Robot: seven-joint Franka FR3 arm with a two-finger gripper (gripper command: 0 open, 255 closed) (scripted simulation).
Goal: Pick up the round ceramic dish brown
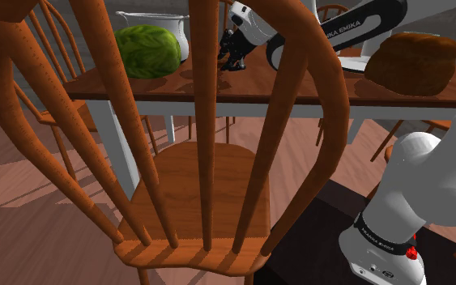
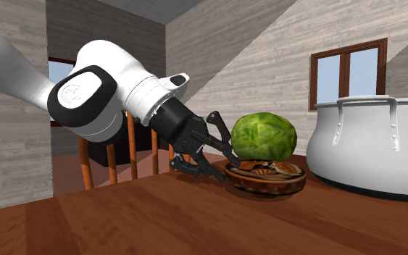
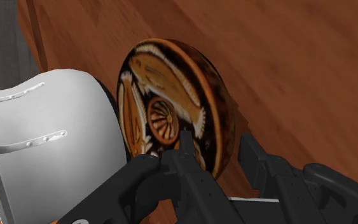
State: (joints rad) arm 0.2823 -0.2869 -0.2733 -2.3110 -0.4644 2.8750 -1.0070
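White arm (image 2: 86, 94) with dark grey joints, FRANKA EMIKA lettering (image 1: 341, 31), a red button (image 1: 412, 253) near its base, all-black tool (image 2: 222, 165).

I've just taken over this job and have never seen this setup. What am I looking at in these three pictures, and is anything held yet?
It is one white robot arm ending in a black two-finger hand. The shoulder view looks from beside the arm's stand, through a chair back, onto the table. The second exterior view sits low over the table, side-on to the hand. The wrist view looks along the fingers. On the table are a brown patterned dish, a green cabbage beside it, a white pot and a brown loaf. The fingers stand open either side of the dish's rim, one inside, one outside. The dish rests on the table, so nothing is held yet.
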